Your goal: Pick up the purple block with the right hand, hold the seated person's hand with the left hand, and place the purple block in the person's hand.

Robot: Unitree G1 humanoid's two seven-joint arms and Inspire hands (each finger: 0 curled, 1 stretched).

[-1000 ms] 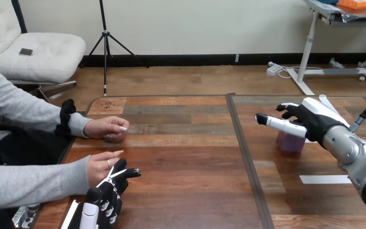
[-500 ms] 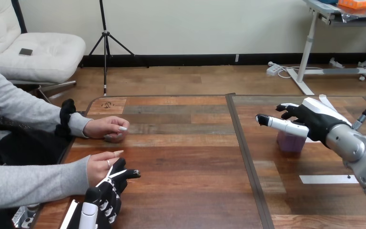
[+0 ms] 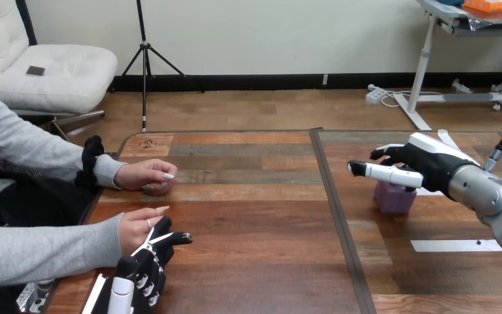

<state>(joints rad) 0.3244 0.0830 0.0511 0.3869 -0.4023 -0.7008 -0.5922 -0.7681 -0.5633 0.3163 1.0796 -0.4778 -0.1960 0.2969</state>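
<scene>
Hovering at the right of the frame, the robot's right hand (image 3: 431, 167) sits directly over the purple block (image 3: 393, 199), which stands on the counter (image 3: 255, 216) just right of the dark seam (image 3: 332, 196). Its fingers (image 3: 382, 173) stretch out straight towards the left, spread wide and holding the block. Whether the palm touches the block's top, I cannot tell. Down at the lower left, the left hand (image 3: 145, 271) lies against the person's lower hand (image 3: 137, 230). Its fingers (image 3: 173, 238) are loosely extended beside and under that hand, not wrapped around it. The person's upper hand (image 3: 145, 175) rests loosely closed on the counter, well apart from the block.
</scene>
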